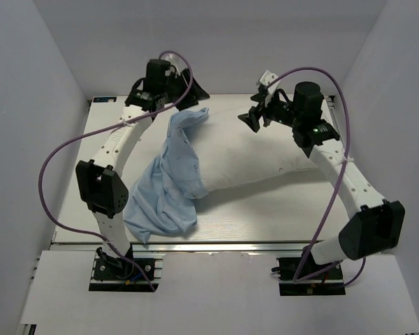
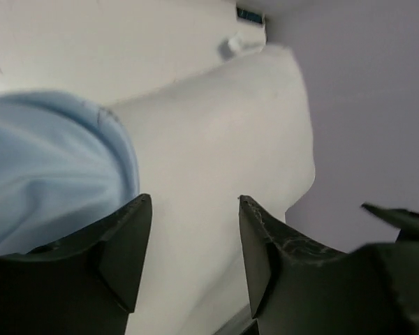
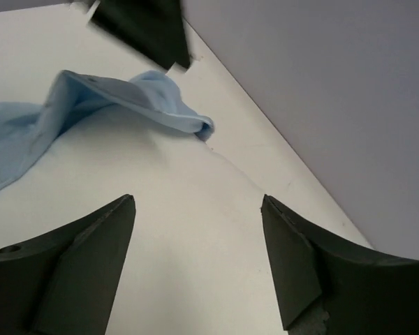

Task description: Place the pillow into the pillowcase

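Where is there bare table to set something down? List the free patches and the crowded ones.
Free: the wide strip between the pillow and the table's near edge, on the right; a narrow band behind the pillow by the far wall. Crowded: the left side, where the pillowcase sprawls beside the left arm.

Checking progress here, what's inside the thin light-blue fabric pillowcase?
One end of the plump white rectangular pillow sits inside the thin light-blue pillowcase; the rest lies bare. How far in it reaches, the cloth hides.
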